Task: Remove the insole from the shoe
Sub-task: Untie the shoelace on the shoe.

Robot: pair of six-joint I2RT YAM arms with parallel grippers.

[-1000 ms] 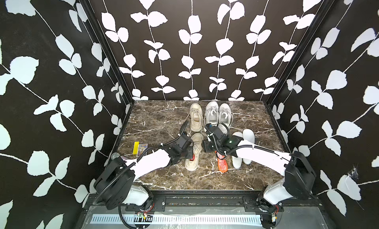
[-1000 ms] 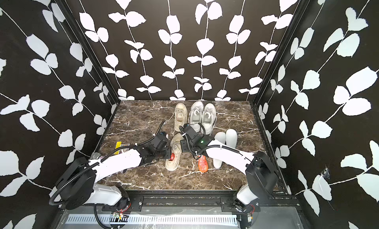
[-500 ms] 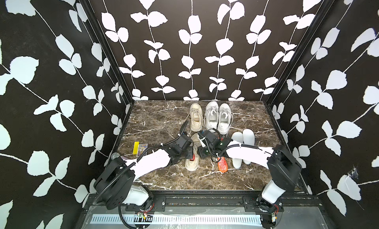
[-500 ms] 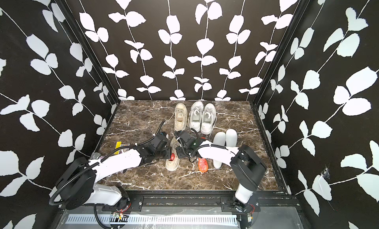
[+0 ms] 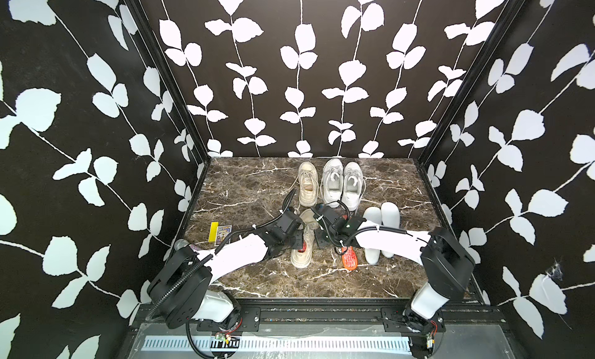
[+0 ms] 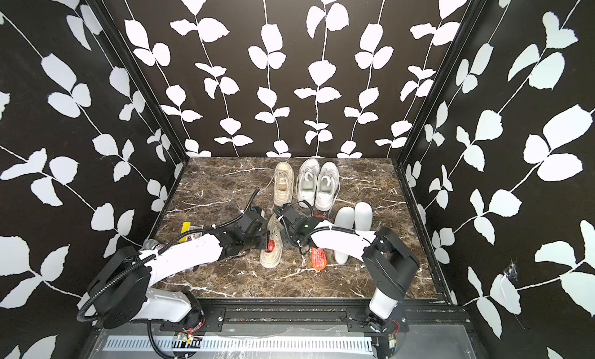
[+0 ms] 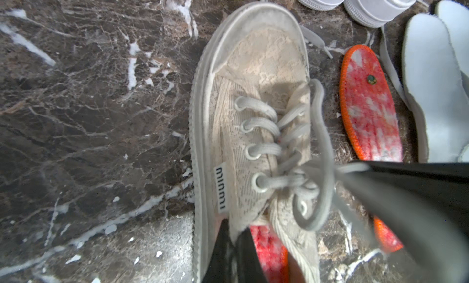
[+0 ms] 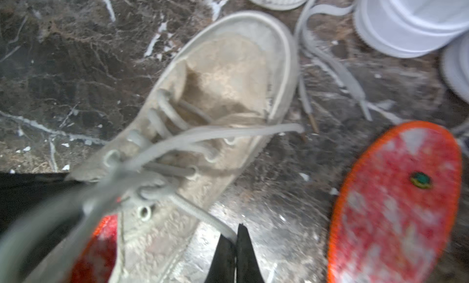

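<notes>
A beige lace shoe (image 5: 302,244) lies on the marble table (image 5: 251,193) between my two arms, toe toward the far wall. Its red insole (image 7: 267,251) shows inside the opening, also visible in a top view (image 6: 271,245). My left gripper (image 7: 234,231) is shut on the fabric edge of the shoe's opening (image 7: 243,218). My right gripper (image 8: 234,233) is shut on the shoe's grey lace (image 8: 203,215), just beside the shoe's right side. In both top views the grippers (image 5: 297,241) (image 5: 318,241) flank the shoe.
A second red insole (image 5: 349,261) lies on the table right of the shoe, then two white insoles (image 5: 381,225). Another beige shoe (image 5: 307,183) and a white sneaker pair (image 5: 343,183) stand at the back. A yellow card (image 5: 214,233) lies left.
My right gripper has come down beside the shoe and gone from partly open to shut on the lace. The left gripper has stayed shut on the shoe's edge.
</notes>
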